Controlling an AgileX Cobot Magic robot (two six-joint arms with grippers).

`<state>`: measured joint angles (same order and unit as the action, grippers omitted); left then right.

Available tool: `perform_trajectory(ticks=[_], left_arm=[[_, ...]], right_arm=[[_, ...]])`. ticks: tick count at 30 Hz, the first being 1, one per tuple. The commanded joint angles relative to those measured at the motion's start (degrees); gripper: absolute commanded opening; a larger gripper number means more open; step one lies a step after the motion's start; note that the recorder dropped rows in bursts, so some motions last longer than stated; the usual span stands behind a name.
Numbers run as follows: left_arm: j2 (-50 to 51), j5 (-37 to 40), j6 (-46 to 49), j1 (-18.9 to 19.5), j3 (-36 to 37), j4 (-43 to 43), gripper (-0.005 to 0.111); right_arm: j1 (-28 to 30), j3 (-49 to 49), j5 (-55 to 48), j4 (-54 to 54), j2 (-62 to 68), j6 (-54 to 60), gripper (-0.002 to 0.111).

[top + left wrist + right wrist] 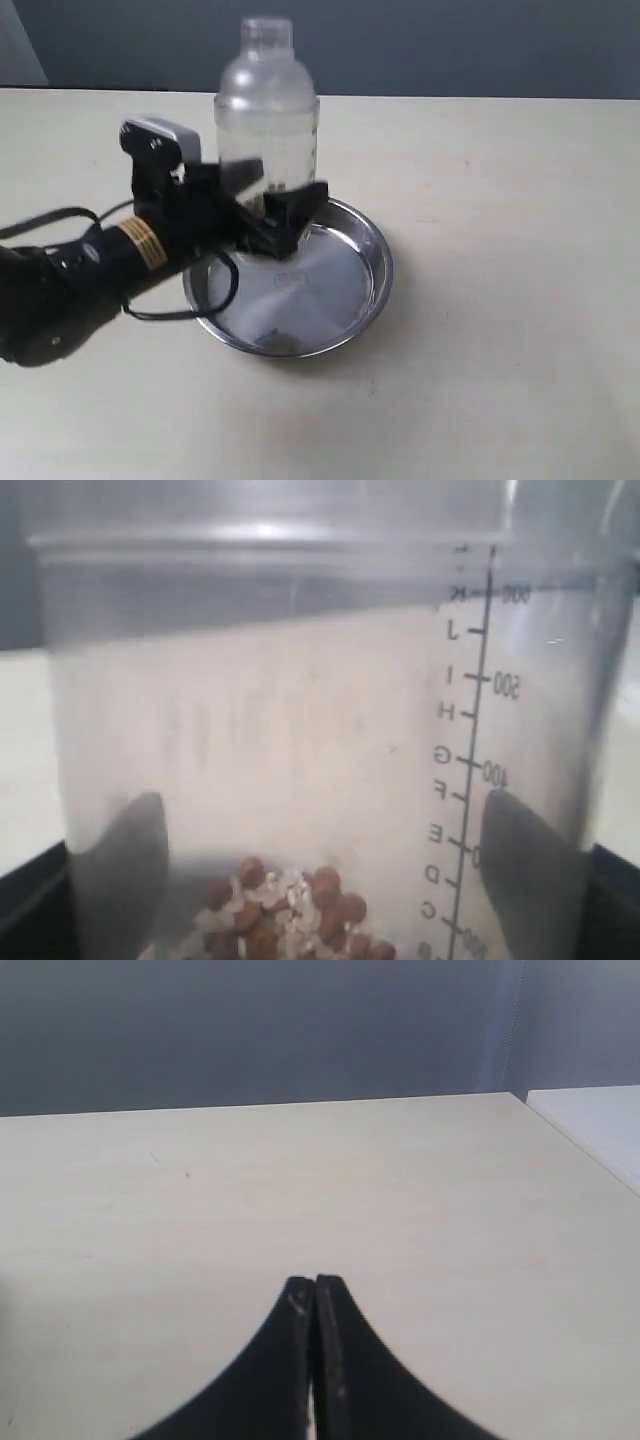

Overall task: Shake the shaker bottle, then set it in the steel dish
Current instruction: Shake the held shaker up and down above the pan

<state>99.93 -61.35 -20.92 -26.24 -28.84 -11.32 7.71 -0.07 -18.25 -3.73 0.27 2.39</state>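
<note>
A clear frosted plastic shaker bottle [267, 110] with a domed shoulder and small round cap is held upright at centre frame in the exterior view. It is pinched near its base by the left claw [272, 195], which reaches in from the lower left on a black arm banded with a yellow label [140, 243]. One black finger [238, 175] presses the bottle's left side and the other its right. The bottle's lower end is over the upper-left part of a round, shallow, shiny stainless-steel dish [375, 270]. The base is held well clear of the dish floor. The dish lies on a pale cream desk [500, 380] just below centre frame, and a grey wall runs across the top.

In the left wrist view, the bottle [270, 730] fills nearly the whole frame. The left claw [325, 880] shows through the cloudy plastic as dark fingers [120, 870] at the lower left and lower right, closed against the wall. A small heap of brown granules mixed with white grains [290, 910] lies at bottom centre. A printed measuring scale [480, 730] of letters and numbers runs down the right side.

In the right wrist view, the right claw [314, 1285] rises from the bottom centre. Its two black fingers are pressed together with nothing between them, above bare desk [300, 1180] that runs back to the grey wall.
</note>
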Motion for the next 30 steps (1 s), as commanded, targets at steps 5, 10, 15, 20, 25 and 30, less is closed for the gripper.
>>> perform_trajectory(ticks=[5, 10, 15, 20, 25, 30], left_arm=[[-12.4, 41.9, 17.9, -1.3, -8.2, 29.7, 0.000], [-10.8, 26.7, 27.0, -6.6, -8.2, 35.4, 0.000], [-9.3, 25.1, 13.9, -7.1, -10.8, 8.0, 0.000], [-4.5, 8.0, 8.5, -1.2, -10.1, 4.5, 0.000], [-9.9, 14.5, 10.6, -5.7, -4.2, 6.5, 0.000], [-7.3, 7.6, 6.1, -7.2, 1.6, 12.6, 0.000]], right_arm=[[0.2, 0.1, 0.8, 0.0, -0.3, 0.1, -0.001], [0.2, 0.1, 0.8, 0.0, -0.3, 0.1, -0.001], [0.2, 0.1, 0.8, 0.0, -0.3, 0.1, -0.001], [0.2, 0.1, 0.8, 0.0, -0.3, 0.1, -0.001], [0.2, 0.1, 0.8, 0.0, -0.3, 0.1, -0.001], [0.2, 0.1, 0.8, 0.0, -0.3, 0.1, -0.001]])
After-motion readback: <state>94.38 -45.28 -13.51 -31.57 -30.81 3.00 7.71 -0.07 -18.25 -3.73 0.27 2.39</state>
